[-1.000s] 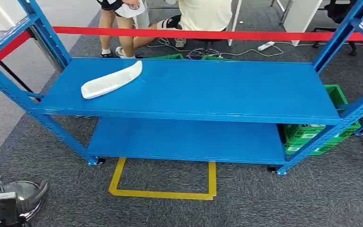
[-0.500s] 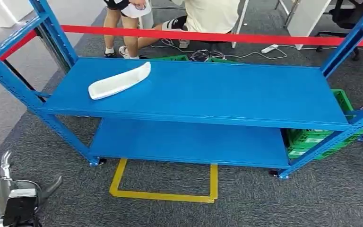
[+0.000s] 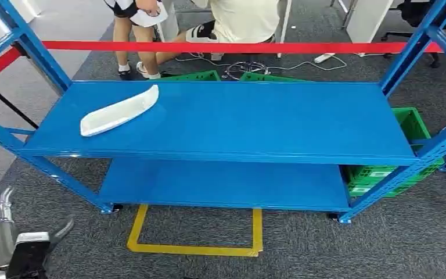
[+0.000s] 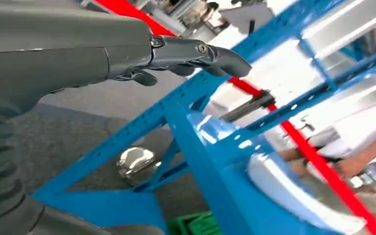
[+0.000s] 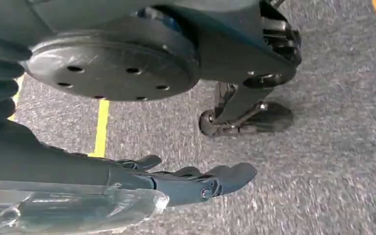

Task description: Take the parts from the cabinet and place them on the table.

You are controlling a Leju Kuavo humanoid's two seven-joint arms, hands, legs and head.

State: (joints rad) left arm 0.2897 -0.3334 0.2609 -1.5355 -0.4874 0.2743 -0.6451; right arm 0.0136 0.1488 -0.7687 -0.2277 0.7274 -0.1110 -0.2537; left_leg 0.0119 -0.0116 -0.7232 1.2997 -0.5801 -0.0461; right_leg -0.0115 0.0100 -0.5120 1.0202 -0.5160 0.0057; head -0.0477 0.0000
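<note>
The rack [image 3: 220, 156] is blue, with two shelves, and stands on grey carpet. A single white part [image 3: 118, 110], long and shallow like a tray, lies on the left portion of the top shelf [image 3: 255, 119], angled toward the back edge. In the left wrist view the part [image 4: 293, 193] appears as a pale curved shape on the shelf, well apart from the hand. The lower shelf [image 3: 226, 185] carries nothing visible.

A green crate [image 3: 409, 125] sits on the floor behind the rack's right end; its contents cannot be made out. Two more green crates [image 3: 232, 76] show just beyond the rear edge of the top shelf. A red bar [image 3: 220, 45] runs across the back of the rack. A yellow floor mark [image 3: 194, 249] lies in front of the rack.

The left hand [image 3: 11, 244] hangs low at the left, short of the rack; in its wrist view the fingers [image 4: 200, 54] extend nearly straight and grasp nothing. The right hand [image 5: 186, 183] hangs above the carpet, fingers extended and slightly parted, holding nothing.

People [image 3: 209, 23] are behind the rack.
</note>
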